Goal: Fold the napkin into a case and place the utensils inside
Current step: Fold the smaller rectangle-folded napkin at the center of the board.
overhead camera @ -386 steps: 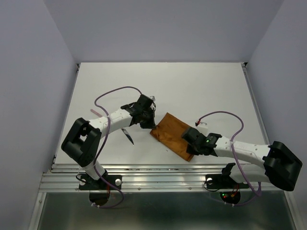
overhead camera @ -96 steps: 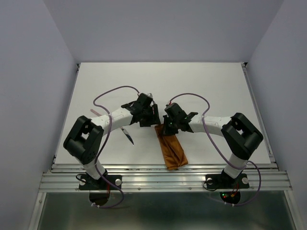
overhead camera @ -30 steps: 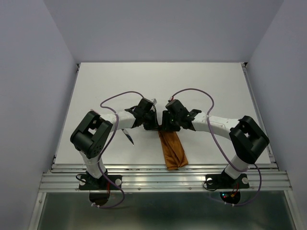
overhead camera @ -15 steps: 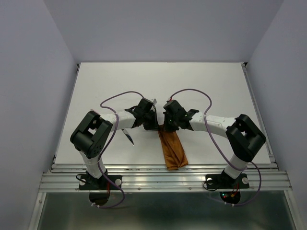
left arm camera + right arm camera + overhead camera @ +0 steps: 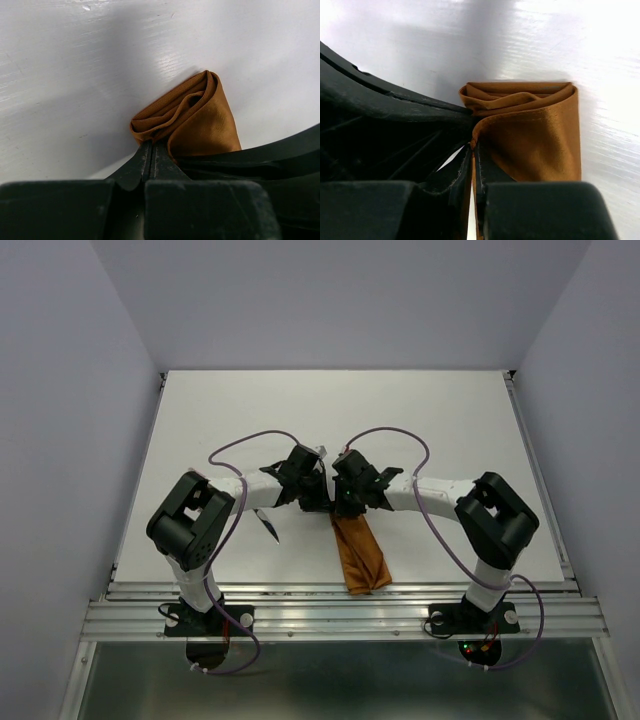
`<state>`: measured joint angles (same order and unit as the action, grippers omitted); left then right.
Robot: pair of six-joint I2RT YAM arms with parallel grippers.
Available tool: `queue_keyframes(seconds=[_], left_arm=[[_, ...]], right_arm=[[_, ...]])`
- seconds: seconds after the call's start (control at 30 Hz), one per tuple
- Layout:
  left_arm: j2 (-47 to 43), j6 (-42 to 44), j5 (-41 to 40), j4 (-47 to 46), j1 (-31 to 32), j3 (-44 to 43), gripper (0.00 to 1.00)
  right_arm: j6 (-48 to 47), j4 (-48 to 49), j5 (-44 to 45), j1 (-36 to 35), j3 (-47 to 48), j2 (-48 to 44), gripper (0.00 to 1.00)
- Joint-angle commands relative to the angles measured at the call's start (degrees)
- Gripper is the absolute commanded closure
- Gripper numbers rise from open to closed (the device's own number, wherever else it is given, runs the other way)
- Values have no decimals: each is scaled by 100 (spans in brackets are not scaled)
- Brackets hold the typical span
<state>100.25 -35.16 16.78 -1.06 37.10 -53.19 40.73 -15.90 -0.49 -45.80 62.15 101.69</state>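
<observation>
A: Where is the napkin lying right now?

B: The napkin [image 5: 361,552] is lying on the table [image 5: 420,420] as a long, narrow folded strip. It is running from the two grippers toward the near edge, a little right of the middle. Its far end is sitting right at the gripper tips.

A: What is the left gripper doing?

B: The left gripper [image 5: 318,502] is sitting at the strip's far end, on its left side. In the left wrist view its fingers [image 5: 137,167] are pressing together with no gap, and the tips are touching the corner of the folded end. I am not able to tell whether a layer is caught between them.

A: And the right one?

B: The right gripper [image 5: 343,504] is sitting just beside the left one, at the strip's left edge. Its fingers [image 5: 490,175] are standing very narrow, and a thin sliver of orange is showing in the slit between them. So it is pinching a layer of the napkin.

A: How is that end of the cloth looking?

B: The layers are bunching there. The top one is bowing up off the lower ones, leaving a small mouth.

A: Any cutlery showing?

B: One dark, slender utensil [image 5: 268,524] is lying on the table left of the napkin and apart from it, just on the near side of the left arm.
</observation>
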Motion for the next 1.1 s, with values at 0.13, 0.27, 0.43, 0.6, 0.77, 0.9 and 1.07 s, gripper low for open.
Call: queue_keyframes(seconds=[0.13, 0.27, 0.43, 0.6, 0.77, 0.9, 1.07], left_arm=[[-137, 35, -95, 229, 8, -78, 88], [-163, 18, -104, 264, 8, -86, 80], [-444, -26, -227, 457, 8, -95, 78], [-682, -9, -420, 721, 7, -192, 77], [-805, -9, -535, 871, -1, -271, 69], [-875, -9, -552, 906, 7, -315, 59], [-902, -9, -561, 976, 8, -368, 45]], right_arm=[[14, 263, -21, -43, 87, 0, 82], [-4, 263, -30, -43, 60, -96, 77], [14, 368, -126, -43, -36, -289, 72], [14, 404, -92, -43, -185, -834, 68], [14, 298, 23, -43, -388, -1484, 67], [84, 184, 207, -43, -668, -1845, 67], [189, 70, 269, -43, -1073, -2127, 66]])
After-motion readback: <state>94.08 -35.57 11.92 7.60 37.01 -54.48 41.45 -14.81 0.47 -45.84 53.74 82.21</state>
